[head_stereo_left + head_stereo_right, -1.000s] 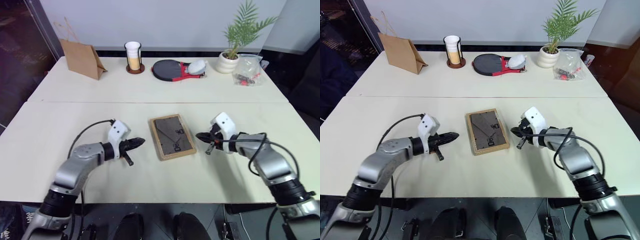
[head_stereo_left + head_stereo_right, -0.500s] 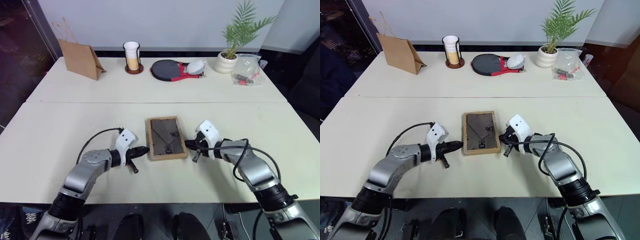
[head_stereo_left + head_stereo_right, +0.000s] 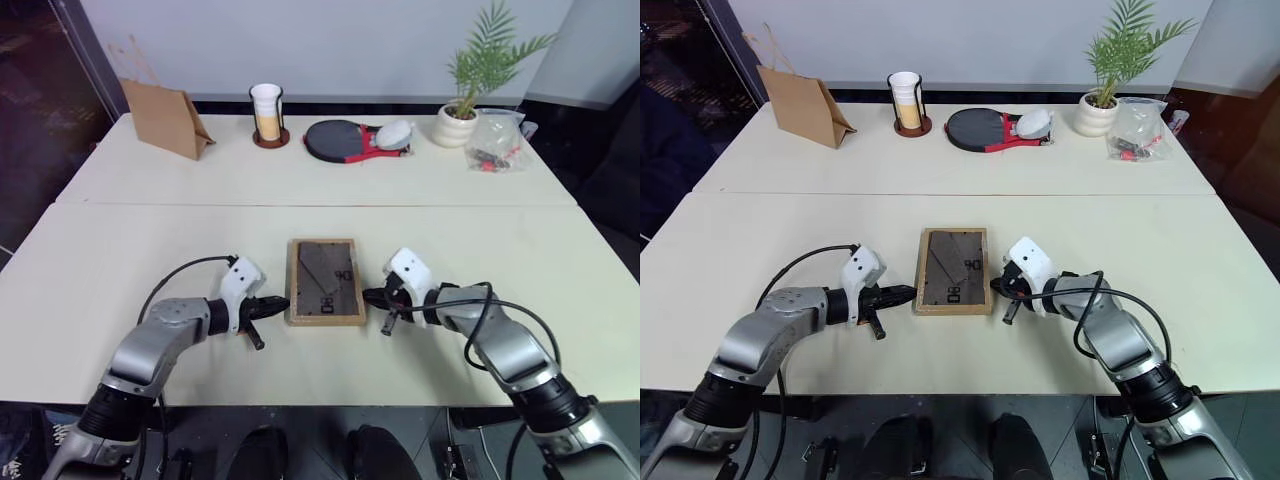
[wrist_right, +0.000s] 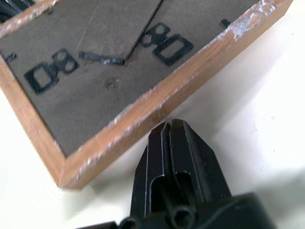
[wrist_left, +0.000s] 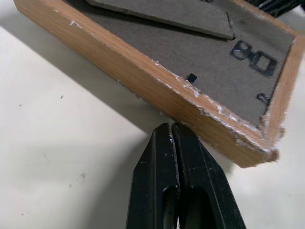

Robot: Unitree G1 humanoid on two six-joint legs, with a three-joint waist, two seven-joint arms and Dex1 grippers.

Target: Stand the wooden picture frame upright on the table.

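One table point(image 3: 120, 250), cream-white, carries a single seam line point(image 3: 200, 204) across its width. One wooden picture frame point(image 3: 325, 281) lies flat on it, on the robot's side of the seam and near the middle, dark back facing up with the fold-out stand point(image 4: 121, 26) flat against it. The frame's long axis runs from the robot toward the seam.

Two grippers flank the frame. The left gripper point(image 3: 281, 300) has its fingers pressed together, holding nothing, tip at the frame's left edge. The right gripper point(image 3: 370, 295) is likewise closed and empty, tip at the frame's right edge.
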